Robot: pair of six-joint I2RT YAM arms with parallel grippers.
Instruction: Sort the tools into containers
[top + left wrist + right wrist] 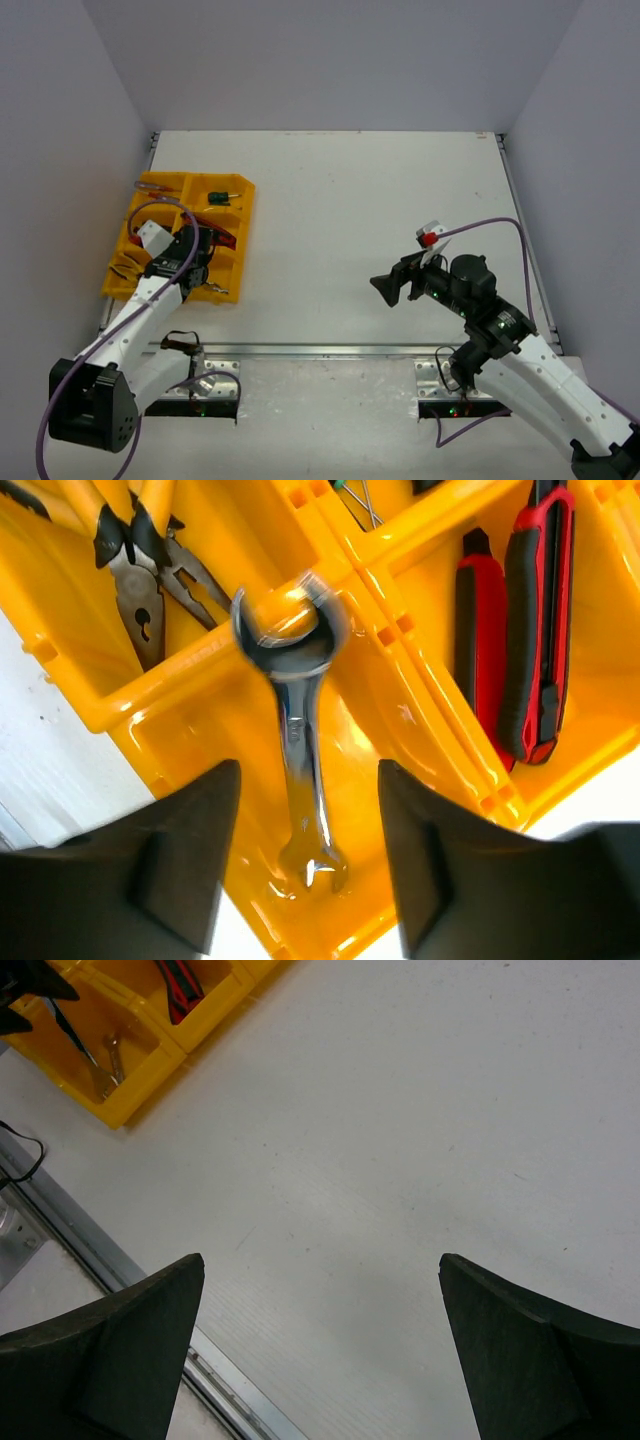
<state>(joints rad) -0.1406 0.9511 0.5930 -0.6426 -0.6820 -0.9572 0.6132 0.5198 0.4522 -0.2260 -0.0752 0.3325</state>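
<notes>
A silver wrench [300,765] lies in a near compartment [355,750] of the yellow tray [110,712], its upper end blurred against a divider; pliers [140,595] and red-black handles [535,625] lie in neighbouring compartments

Left end effector [308,785] spread; right end effector [320,1270] spread wide

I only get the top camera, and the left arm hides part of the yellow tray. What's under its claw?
Observer: A silver wrench sits between the left gripper's open fingers, which don't touch it.
Operator: Is it flat in its box?
Observer: Not quite. Its blurry top end overlaps a divider of the yellow tray.
Operator: What's next door?
Observer: Pliers with yellow-black handles on one side, red-and-black tools on the other.
</notes>
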